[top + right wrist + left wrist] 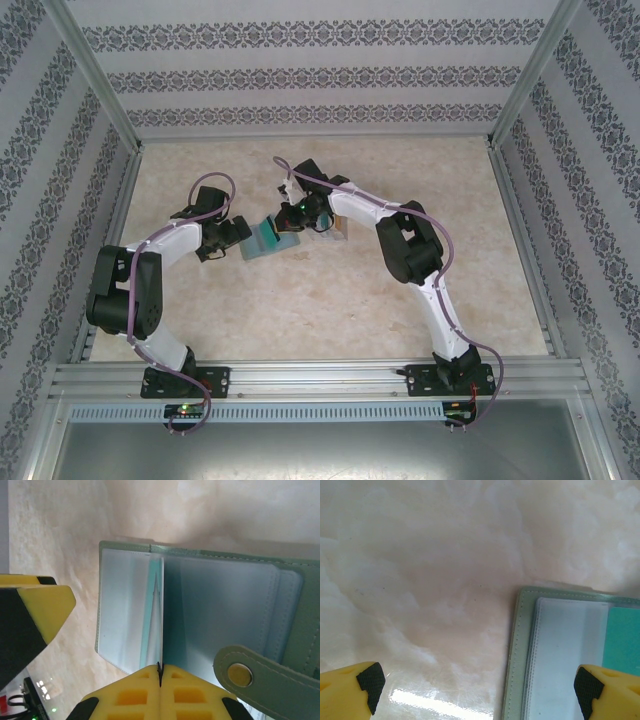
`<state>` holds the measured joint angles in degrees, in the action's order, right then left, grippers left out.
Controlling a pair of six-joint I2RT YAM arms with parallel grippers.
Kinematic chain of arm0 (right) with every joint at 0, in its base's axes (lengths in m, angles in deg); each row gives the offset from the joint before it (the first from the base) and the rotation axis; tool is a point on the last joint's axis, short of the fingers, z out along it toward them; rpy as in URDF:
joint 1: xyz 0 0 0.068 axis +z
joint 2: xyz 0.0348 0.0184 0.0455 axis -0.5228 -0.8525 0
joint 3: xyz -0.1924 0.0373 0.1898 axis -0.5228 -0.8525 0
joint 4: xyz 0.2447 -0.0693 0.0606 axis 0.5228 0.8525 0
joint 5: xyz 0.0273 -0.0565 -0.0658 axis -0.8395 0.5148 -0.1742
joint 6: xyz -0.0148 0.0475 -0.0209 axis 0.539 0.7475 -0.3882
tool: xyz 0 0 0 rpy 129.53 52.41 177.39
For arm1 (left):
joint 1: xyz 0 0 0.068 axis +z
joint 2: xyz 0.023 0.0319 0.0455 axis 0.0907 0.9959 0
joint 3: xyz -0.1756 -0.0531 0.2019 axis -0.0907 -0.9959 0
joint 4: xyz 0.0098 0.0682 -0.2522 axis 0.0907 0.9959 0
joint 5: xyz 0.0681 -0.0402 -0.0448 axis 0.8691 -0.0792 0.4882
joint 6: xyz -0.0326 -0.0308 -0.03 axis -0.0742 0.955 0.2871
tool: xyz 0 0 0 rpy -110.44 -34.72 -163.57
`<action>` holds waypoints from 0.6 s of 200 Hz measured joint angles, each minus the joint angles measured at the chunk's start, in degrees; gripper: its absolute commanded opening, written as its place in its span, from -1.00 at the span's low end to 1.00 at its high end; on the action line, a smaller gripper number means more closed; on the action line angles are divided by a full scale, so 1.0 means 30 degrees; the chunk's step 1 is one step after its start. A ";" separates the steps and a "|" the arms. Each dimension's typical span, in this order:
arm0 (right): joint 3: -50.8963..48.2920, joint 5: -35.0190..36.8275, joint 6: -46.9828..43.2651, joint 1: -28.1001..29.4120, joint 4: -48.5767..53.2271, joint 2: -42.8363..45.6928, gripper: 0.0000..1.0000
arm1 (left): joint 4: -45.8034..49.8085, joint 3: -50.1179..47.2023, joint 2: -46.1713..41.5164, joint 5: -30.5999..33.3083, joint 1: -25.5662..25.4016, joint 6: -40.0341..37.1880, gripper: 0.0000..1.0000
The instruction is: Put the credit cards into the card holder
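The grey-green card holder lies open on the table, its clear sleeves up and its snap tab at the near right. My right gripper is shut on a thin teal card, held edge-on, standing up among the clear sleeves. In the top view this gripper hangs over the holder. My left gripper is open just above the table, with its fingers astride the holder's stitched left edge. A teal card face shows at its right. The yellow and orange cards are mostly hidden.
Something small with an orange tint lies under the right arm's wrist, partly hidden. Bare marbled table spreads in front of the holder. Patterned walls and metal rails close in the workspace.
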<state>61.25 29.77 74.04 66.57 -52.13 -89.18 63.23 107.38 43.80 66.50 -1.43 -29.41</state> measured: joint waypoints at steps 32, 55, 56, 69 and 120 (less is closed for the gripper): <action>-0.0364 0.0036 0.1392 0.0029 -0.0634 0.0073 -1.00 | 0.0007 0.0000 -0.0029 -0.0066 0.0000 -0.0015 0.99; -0.0692 0.0109 0.2324 0.0029 -0.0947 0.0189 -1.00 | 0.0007 0.0000 -0.0044 -0.0073 0.0007 -0.0015 0.99; -0.0714 0.0109 0.2375 0.0029 -0.0969 0.0211 -1.00 | 0.0007 0.0000 -0.0044 -0.0073 0.0007 -0.0015 0.99; -0.0860 0.0182 0.2659 0.0036 -0.1056 0.0291 -1.00 | 0.0007 0.0000 -0.0066 -0.0080 0.0007 -0.0036 0.99; -0.0962 0.0408 0.3220 0.0117 -0.0969 0.0605 -1.00 | -0.0007 -0.0109 -0.0270 -0.0080 0.0000 -0.0080 0.99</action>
<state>58.37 30.99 83.70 66.92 -55.03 -87.36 63.21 107.06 42.99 66.26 -1.43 -29.65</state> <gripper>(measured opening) 0.041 0.994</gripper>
